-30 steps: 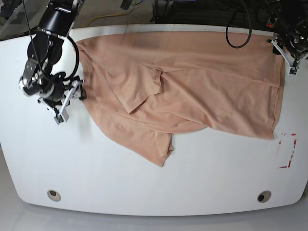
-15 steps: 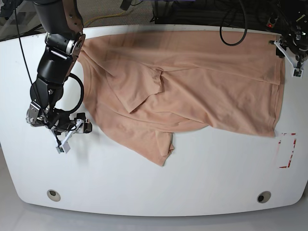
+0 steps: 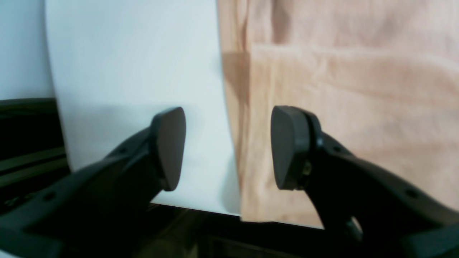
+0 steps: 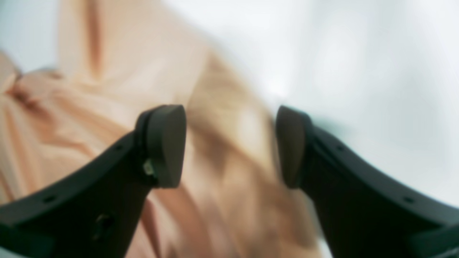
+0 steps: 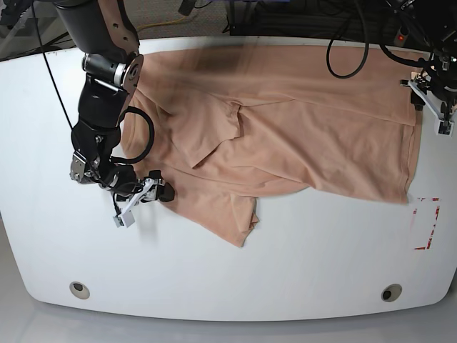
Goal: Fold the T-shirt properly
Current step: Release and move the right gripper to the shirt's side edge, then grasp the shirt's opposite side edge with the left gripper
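The peach T-shirt [image 5: 300,128] lies spread and rumpled across the back half of the white table [image 5: 285,271], with one folded flap reaching toward the front [image 5: 228,214]. My right gripper [image 5: 143,202] is at the shirt's front-left edge, low over the table. In the right wrist view it [image 4: 231,147] stands open over blurred shirt fabric [image 4: 107,107], with nothing between the fingers. My left gripper [image 5: 430,107] hovers at the shirt's right edge. In the left wrist view it [image 3: 228,147] is open, straddling the shirt's side edge [image 3: 340,107] near the table's rim.
A red-marked rectangle [image 5: 426,223] is on the table at the right, in front of the shirt. Two round holes [image 5: 80,289] [image 5: 391,291] sit near the front edge. Black cables [image 5: 350,43] hang over the back edge.
My right arm has swung from the table's left side toward the front and in to the shirt's front-left edge. My left gripper has slid a little forward along the shirt's right edge.
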### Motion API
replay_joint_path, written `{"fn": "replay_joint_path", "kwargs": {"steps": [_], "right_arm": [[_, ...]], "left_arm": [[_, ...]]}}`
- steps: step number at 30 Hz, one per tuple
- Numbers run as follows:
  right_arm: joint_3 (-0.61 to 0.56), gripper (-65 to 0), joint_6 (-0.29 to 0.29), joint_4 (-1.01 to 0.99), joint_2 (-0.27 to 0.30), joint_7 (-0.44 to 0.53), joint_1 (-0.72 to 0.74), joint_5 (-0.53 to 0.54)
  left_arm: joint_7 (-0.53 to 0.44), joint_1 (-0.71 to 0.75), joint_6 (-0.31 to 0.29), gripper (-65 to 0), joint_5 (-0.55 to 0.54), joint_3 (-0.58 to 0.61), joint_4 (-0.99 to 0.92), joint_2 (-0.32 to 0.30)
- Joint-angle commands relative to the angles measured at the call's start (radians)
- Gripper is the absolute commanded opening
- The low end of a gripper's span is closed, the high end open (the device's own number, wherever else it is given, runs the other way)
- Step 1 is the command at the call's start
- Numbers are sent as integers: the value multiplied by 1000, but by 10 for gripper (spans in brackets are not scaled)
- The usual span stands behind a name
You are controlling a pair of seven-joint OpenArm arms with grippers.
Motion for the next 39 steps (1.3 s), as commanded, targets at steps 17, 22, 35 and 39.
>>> {"fn": "replay_joint_path", "kwargs": {"steps": [17, 22, 35, 39], "right_arm": [[1, -650, -10, 11, -62, 33, 24, -177], [1, -650, -10, 11, -62, 33, 21, -177], [1, -650, -10, 11, -60, 33, 18, -174], [1, -650, -10, 11, -62, 33, 21, -171]], "left_arm": [[-207, -480, 286, -108, 83, 144, -458, -58], [-340, -543, 338, -104, 83, 168, -682, -97], [-509, -632, 256, -106, 77, 302, -1072, -195], [-504, -632, 190, -108, 76, 316, -1078, -181]]}}
